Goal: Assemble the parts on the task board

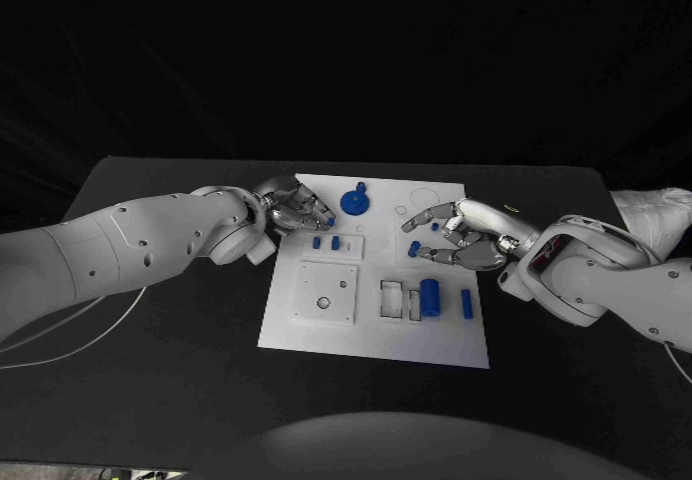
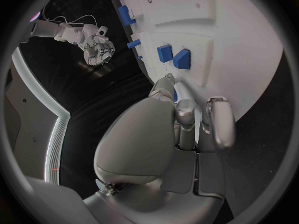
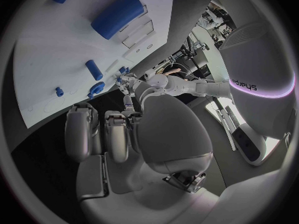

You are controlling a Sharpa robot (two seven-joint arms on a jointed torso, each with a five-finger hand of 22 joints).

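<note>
Parts lie on the board (image 1: 433, 345): a small blue piece (image 1: 414, 247) sits just under the right hand (image 1: 459, 238), fingers spread, grasping nothing; left hand (image 1: 300, 211) hovers beside two blocks (image 1: 327, 242), grasp unclear.

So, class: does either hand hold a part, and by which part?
It cannot be told. The left hand and right hand hover curled over the task board, their fingers hiding any hold.

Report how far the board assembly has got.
Not done yet: a blue cylinder sits in a recess on the task board, and a round blue part sits near the far edge. In hand: the left hand and right hand hover over the board; whether either holds anything is unclear. Left: a slim blue piece lies loose.
</note>
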